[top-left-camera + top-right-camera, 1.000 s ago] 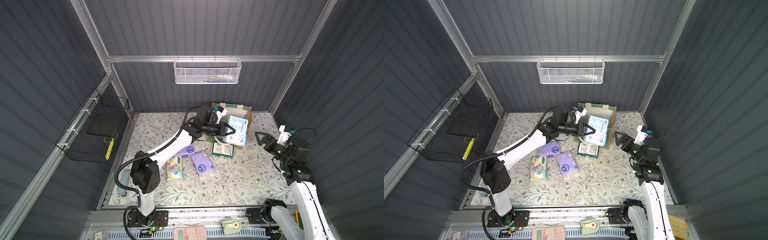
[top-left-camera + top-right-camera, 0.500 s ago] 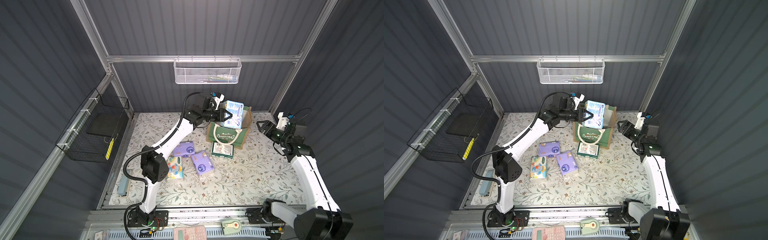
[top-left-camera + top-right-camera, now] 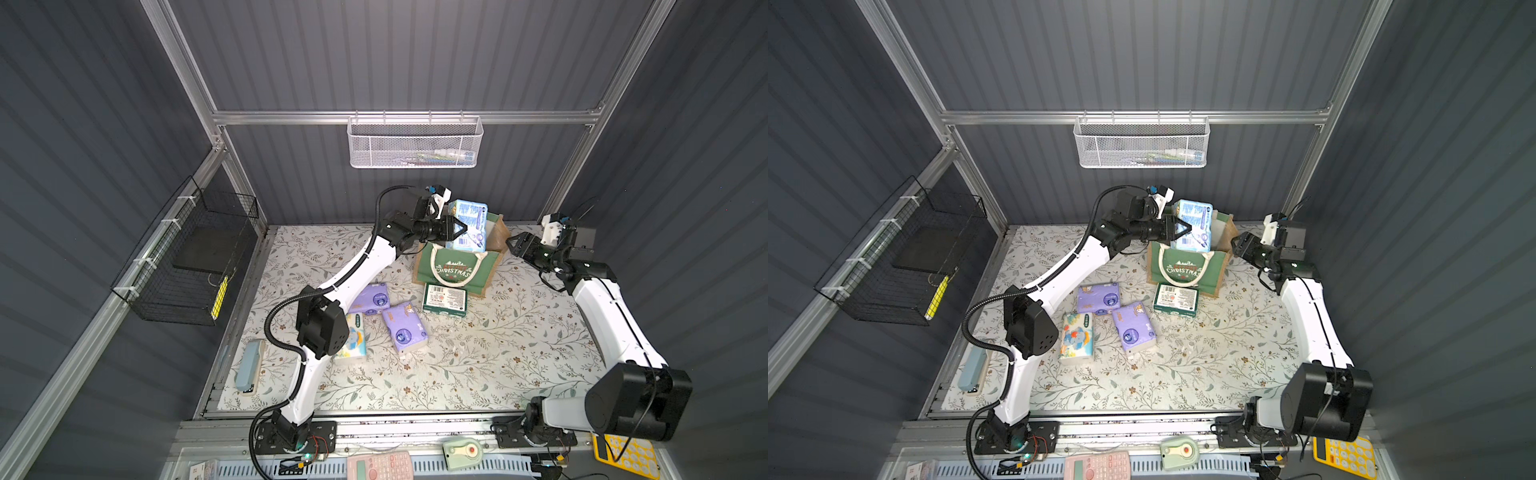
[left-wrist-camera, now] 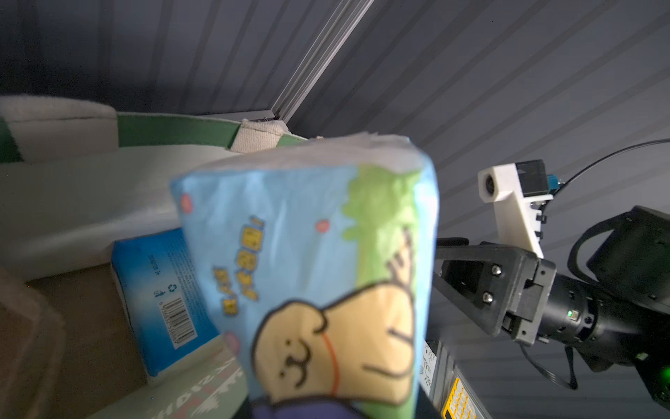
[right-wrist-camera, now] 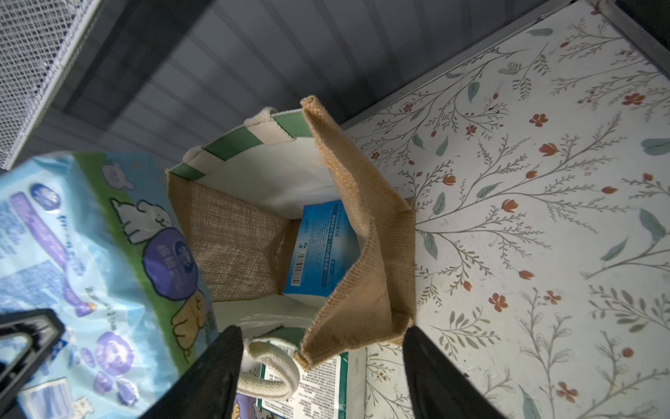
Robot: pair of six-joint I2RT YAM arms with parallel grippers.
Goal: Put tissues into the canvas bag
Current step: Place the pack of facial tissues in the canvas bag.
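Your left hand [image 3: 456, 231] clamps a light blue pack [image 3: 470, 219]; the canvas bag [image 3: 455, 272] below it holds another blue pack [image 5: 321, 246]. Your right hand [image 3: 511, 246], fingers apart, has the burlap side [image 5: 366, 254] just ahead.

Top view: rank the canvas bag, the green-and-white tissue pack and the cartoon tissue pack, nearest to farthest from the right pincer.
From the right pincer:
1. canvas bag, just beside it at the back.
2. green-and-white tissue pack, flat in front of the bag.
3. cartoon tissue pack, farthest, toward the robot's left.
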